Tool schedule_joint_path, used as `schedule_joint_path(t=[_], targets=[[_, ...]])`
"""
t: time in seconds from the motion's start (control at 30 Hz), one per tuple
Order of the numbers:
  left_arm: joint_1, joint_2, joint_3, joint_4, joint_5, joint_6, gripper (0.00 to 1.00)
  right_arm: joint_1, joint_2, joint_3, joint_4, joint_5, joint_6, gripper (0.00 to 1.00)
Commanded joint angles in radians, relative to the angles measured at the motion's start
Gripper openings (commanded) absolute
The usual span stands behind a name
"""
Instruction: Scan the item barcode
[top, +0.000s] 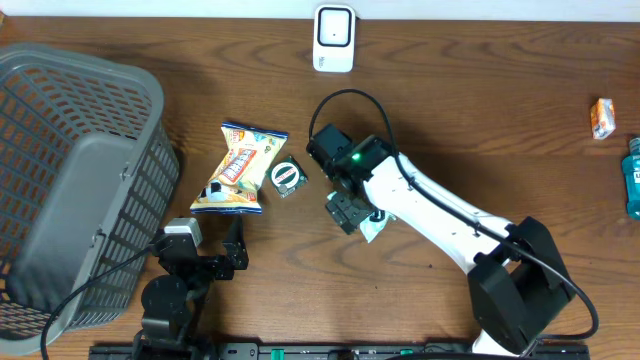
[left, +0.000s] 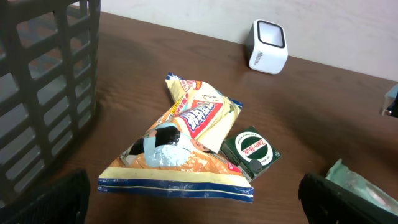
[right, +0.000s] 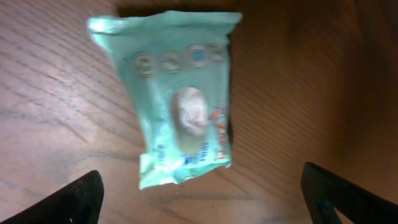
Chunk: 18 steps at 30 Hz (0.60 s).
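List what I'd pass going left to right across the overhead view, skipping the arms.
grey basket → snack bag → square green box → white scanner → mint-green packet → orange box → blue bottle

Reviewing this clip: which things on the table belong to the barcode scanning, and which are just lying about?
Job in hand, likely: white scanner; mint-green packet, lying below the open right tool.
Lying about for now: snack bag; green box; grey basket; orange box; blue bottle; left tool, open.
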Motion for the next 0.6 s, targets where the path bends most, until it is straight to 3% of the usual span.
schedule_joint_path(t=[0.0,0.33,0.57], targets=[[0.005,0.0,-0.017,-0.021,0.01,-0.002,0.98,0.012,0.002,-0.012,0.017,0.101,0.064,0.94],[0.005,0.0,-0.017,-0.021,0.01,-0.002,0.98,0.132,0.01,-0.156,0.163,0.156,0.075,0.86],[0.005,0.0,-0.017,-0.021,0.01,-0.002,0.98,0.154,0.079,-0.194,0.213,0.259,0.12,0.73]])
